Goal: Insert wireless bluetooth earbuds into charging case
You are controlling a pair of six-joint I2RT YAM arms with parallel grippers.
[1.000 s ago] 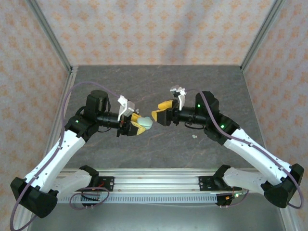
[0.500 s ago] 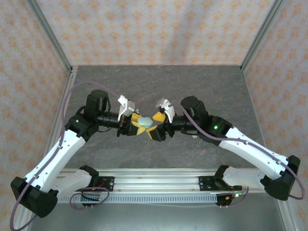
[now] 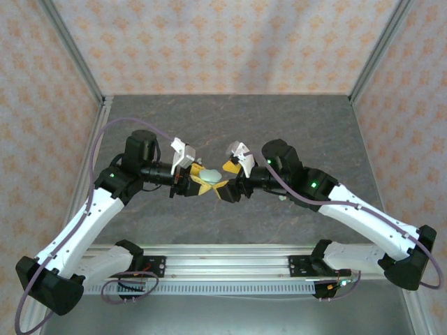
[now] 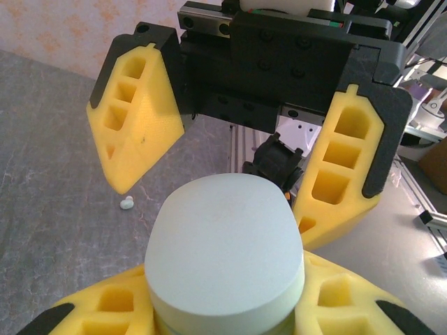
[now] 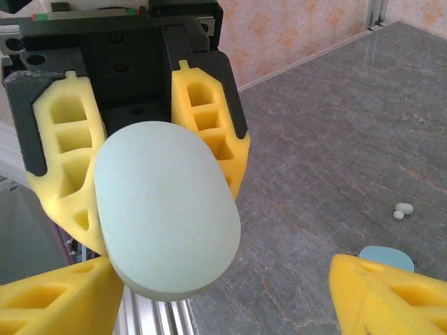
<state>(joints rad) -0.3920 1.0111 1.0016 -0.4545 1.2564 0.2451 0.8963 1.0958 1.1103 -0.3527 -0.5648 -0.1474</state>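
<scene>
The mint-green oval charging case (image 3: 212,179) hangs above the table's middle, with my left gripper (image 3: 202,179) shut on its lower half; its lid is closed. In the left wrist view the case (image 4: 223,244) sits between my yellow fingers (image 4: 105,310). My right gripper (image 3: 225,183) faces it, open, its jaws either side of the case's free end (image 5: 164,209). One finger (image 5: 56,300) is close under the case, the other (image 5: 391,296) well apart. Two tiny pale earbuds lie on the table, one seen in the left wrist view, the other in the right wrist view (image 5: 401,210).
A pale blue rounded piece (image 5: 386,255) lies on the grey stone tabletop (image 3: 230,118), partly hidden behind my right finger. An aluminium rail (image 3: 223,265) runs along the near edge between the arm bases. Patterned walls enclose the table.
My right gripper has swung left and down from a gap away, bringing its open jaws around the case's end. The left gripper has kept still with the case.
</scene>
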